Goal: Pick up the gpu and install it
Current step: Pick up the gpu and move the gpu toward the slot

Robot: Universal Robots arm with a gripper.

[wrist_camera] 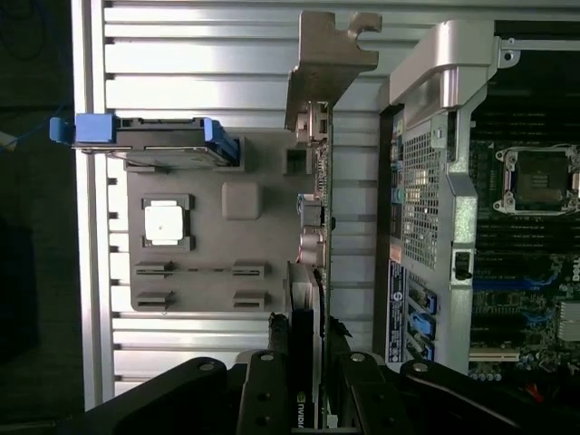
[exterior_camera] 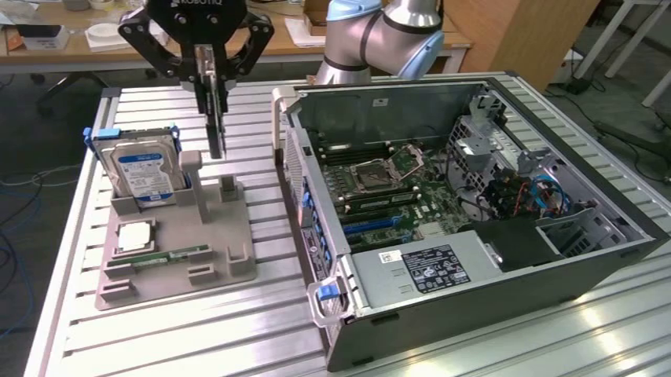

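The gripper (exterior_camera: 214, 82) is pinching the gpu (exterior_camera: 216, 129) edge-on above the gray holder (exterior_camera: 204, 228) in the exterior view's upper left.

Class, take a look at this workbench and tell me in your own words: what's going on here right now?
The robot arm's gripper is shut on the gpu, holding the card on edge above the grey parts tray; it looks clear of the tray. The card is not yet in the open computer case, which sits beside the tray. A hard drive stands upright in the tray, with a processor chip lying flat on it and a memory stick standing on its long edge.
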